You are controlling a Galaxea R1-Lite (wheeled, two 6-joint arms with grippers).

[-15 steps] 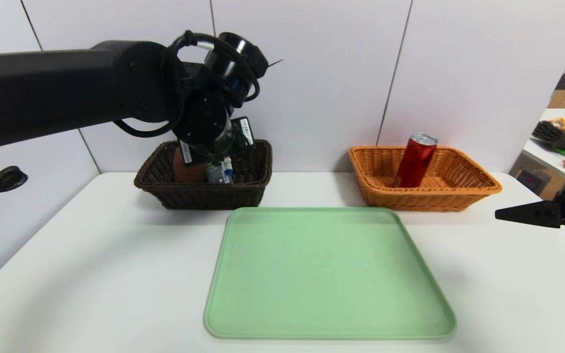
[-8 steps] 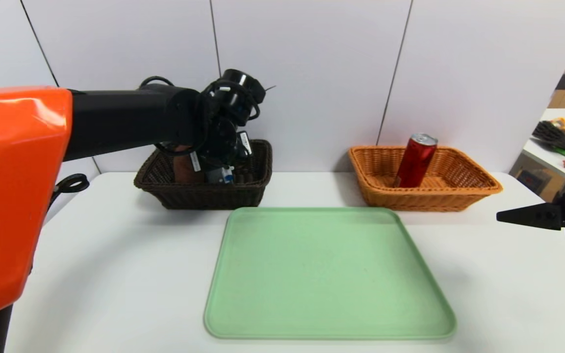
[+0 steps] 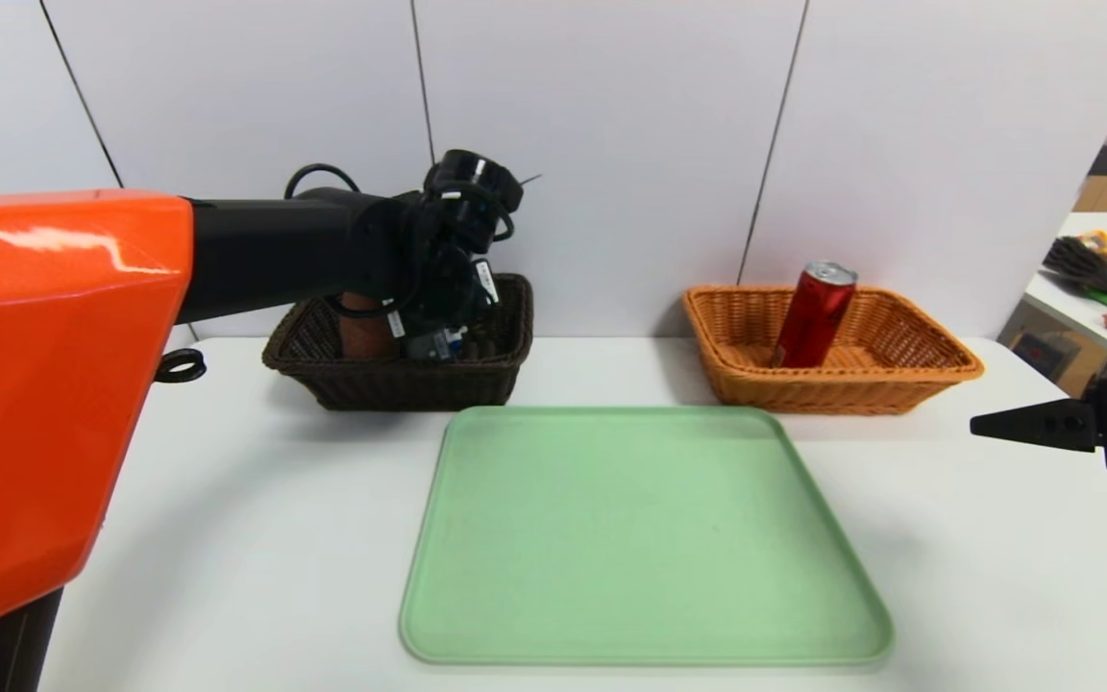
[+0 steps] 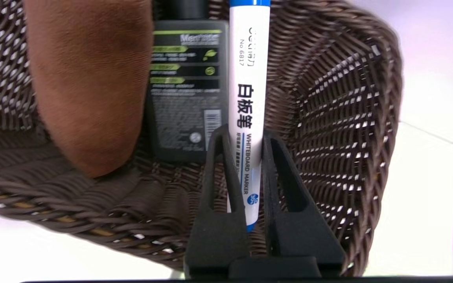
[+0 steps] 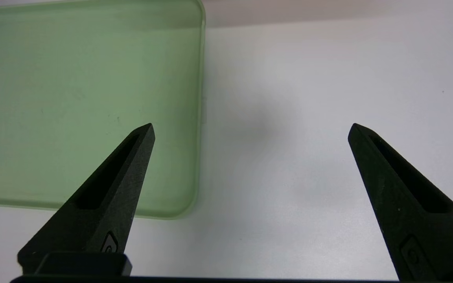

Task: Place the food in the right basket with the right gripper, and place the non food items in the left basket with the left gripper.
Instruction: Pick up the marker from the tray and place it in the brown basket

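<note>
My left gripper [image 4: 244, 131] is shut on a white marker [image 4: 248, 78] with a blue cap, held over the inside of the dark brown left basket [image 3: 390, 384]. In that basket lie a folded brown towel [image 4: 89, 78] and a dark green pump bottle [image 4: 187, 90], side by side just beyond the marker. The red drink can [image 3: 815, 315] stands leaning in the orange right basket [image 3: 899, 380]. My right gripper [image 5: 252, 127] hovers open and empty over the white table at the far right, beside the tray's edge.
A bare light green tray [image 3: 650, 538] lies in the middle of the white table [image 3: 227, 538], in front of both baskets. A white panelled wall stands close behind the baskets. A side table [image 3: 1106, 279] with clutter shows at the far right.
My left arm has stretched forward and sunk lower into the dark basket with the marker, bringing its orange cover into view. The right gripper has stayed put.
</note>
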